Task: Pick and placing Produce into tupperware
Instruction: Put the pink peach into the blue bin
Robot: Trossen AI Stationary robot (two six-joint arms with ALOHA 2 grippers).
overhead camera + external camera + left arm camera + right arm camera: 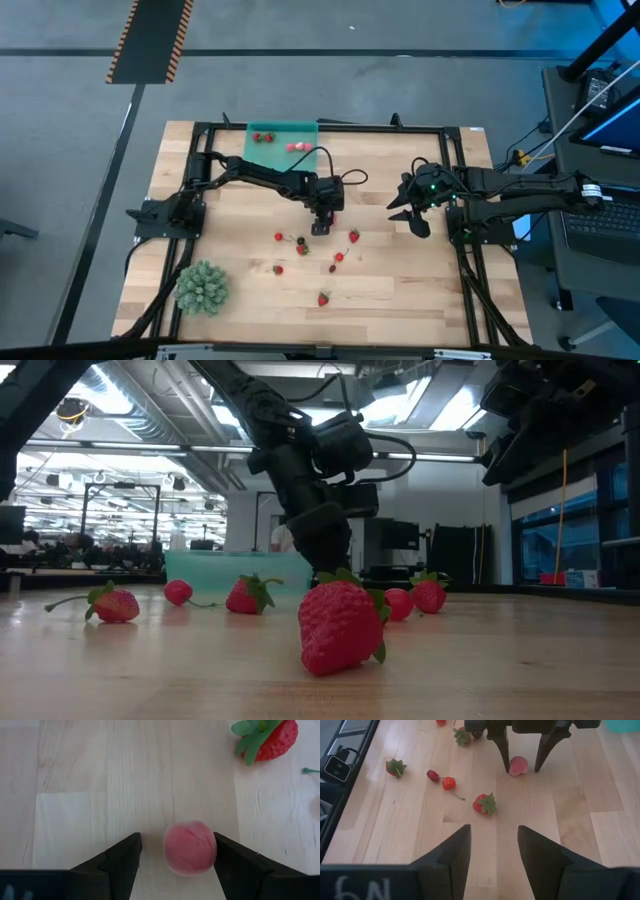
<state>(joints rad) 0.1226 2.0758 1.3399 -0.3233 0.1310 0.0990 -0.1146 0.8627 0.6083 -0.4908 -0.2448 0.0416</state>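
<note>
My left gripper (pixel 175 857) is open and points down at the table's middle (pixel 322 226). A small round pink fruit (pixel 190 848) lies on the wood between its two fingers; it also shows in the right wrist view (pixel 518 765). More red fruits (pixel 354 236) lie scattered on the table near it. The teal tupperware (pixel 300 127) stands at the far edge with a few fruits in it. My right gripper (pixel 495 840) is open and empty, hanging above the table's right side (pixel 415 215). My left gripper's fingers stand on either side of the pink fruit, coming from above. One finger (pixel 235 865) is right against the fruit's side (pixel 212 851), but I cannot tell whether it touches. The fruit rests on the table.
A large spiky green ball (pixel 203 287) sits at the near left corner. A strawberry with a green top (pixel 267 737) lies just past the left gripper. Several fruits (pixel 485 803) lie between the two grippers. A black frame (pixel 330 126) rims the table.
</note>
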